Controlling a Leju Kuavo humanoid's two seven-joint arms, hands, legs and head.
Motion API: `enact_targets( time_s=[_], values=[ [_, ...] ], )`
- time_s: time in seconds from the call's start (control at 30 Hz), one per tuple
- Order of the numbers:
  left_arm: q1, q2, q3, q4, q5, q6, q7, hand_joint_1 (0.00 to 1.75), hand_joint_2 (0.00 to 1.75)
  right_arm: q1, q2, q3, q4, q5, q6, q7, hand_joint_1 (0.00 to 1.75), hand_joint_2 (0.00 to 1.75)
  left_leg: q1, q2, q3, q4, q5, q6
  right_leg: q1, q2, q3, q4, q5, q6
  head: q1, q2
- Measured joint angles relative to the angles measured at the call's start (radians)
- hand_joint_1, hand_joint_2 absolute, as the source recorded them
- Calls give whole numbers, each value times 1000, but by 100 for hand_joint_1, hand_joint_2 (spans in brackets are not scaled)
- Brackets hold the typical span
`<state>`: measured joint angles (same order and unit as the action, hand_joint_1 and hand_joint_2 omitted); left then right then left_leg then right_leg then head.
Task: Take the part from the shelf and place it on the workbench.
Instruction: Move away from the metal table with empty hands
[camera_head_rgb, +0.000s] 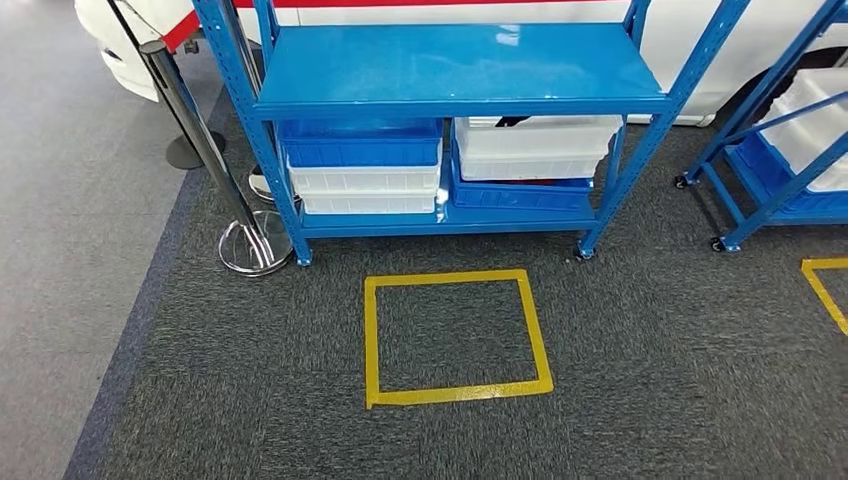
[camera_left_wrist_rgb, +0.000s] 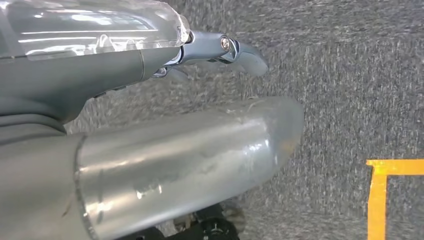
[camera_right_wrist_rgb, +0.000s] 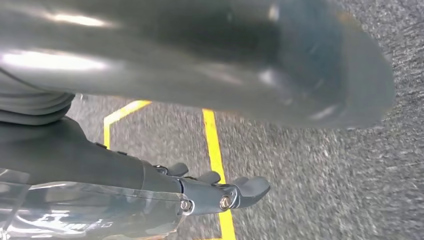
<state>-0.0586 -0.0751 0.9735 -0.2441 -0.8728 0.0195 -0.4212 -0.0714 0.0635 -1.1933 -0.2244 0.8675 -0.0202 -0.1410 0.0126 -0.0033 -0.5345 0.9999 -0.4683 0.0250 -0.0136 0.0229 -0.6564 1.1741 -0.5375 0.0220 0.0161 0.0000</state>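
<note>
— While we stand short of the yellow square (camera_head_rgb: 456, 335) on the carpet (camera_head_rgb: 650, 380), where is the part?
— We judge it lies in a bin on the blue shelf (camera_head_rgb: 455, 70)'s lower level: the white bin (camera_head_rgb: 535, 145) by its right post shows something dark inside, though we cannot tell what.
— And our hands?
— Both hang over the carpet; the left hand (camera_left_wrist_rgb: 220, 50) and right hand (camera_right_wrist_rgb: 220, 192) hold nothing, fingers loosely apart.
— Then we step squarely into the square before reaching, so the top shelf edge stays clear of our arms.
</note>
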Motion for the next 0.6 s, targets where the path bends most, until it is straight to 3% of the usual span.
enact_targets(
  time_s=[0.07,0.1,0.13,0.2,0.23,0.3,0.37,0.43,0.47,0.53,0.57,0.6],
  values=[
    [3,0,3,0,0,-1,0,0,0,-3,0,0,0,1,-1,3,0,0,-6,27,-1,0,-4,5,-2,-17,-56,113,-46,5,3,0],
    [3,0,4,0,0,-3,-1,0,0,-2,0,0,0,5,-4,7,0,0,-8,36,0,1,-8,4,-2,-19,-63,130,-42,7,3,0],
    [3,0,4,0,0,-6,-3,0,0,-1,0,0,0,10,-7,13,0,0,-9,42,1,1,-13,3,-2,-21,-51,110,-21,6,3,0],
    [0,0,5,0,-2,-14,-7,0,0,3,0,0,0,23,-13,24,0,0,-10,49,9,1,-24,-3,-1,-29,23,-19,40,-1,3,0],
    [-1,0,5,0,-3,-16,-9,0,0,3,0,0,0,27,-14,27,0,0,-12,53,13,3,-30,-8,3,-35,59,-82,53,-8,3,0],
    [-3,0,5,0,-6,-19,-12,0,0,2,0,1,0,33,-15,28,0,0,-13,60,20,3,-40,-19,10,-42,96,-145,44,-24,3,0],
    [-5,0,5,0,-7,-20,-13,0,0,2,0,1,0,39,-15,29,0,0,-15,65,28,-1,-48,-30,12,-39,104,-151,35,-37,3,0],
    [-7,2,5,0,-8,-20,-14,0,0,6,3,2,0,45,-15,28,0,0,-13,55,29,22,-59,-40,6,-35,127,-166,35,-46,0,0],
    [-7,2,5,0,-8,-20,-14,0,0,6,4,2,0,47,-15,28,0,0,-11,44,10,65,-72,-45,2,-34,142,-173,34,-51,-4,0],
    [-2,3,6,0,-9,-20,-15,0,0,6,5,3,0,50,-15,25,0,0,-4,22,-77,203,-103,-51,0,-29,166,-180,18,-57,-13,0],
    [3,3,7,0,-9,-21,-15,0,0,6,5,3,0,50,-15,25,0,0,-2,18,-126,264,-108,-53,0,-24,178,-181,7,-57,-16,0],
    [7,3,7,0,-10,-21,-15,0,0,6,5,3,0,51,-15,24,0,0,-1,16,-164,294,-94,-55,0,-17,194,-183,-6,-56,-17,0]
  ],
)
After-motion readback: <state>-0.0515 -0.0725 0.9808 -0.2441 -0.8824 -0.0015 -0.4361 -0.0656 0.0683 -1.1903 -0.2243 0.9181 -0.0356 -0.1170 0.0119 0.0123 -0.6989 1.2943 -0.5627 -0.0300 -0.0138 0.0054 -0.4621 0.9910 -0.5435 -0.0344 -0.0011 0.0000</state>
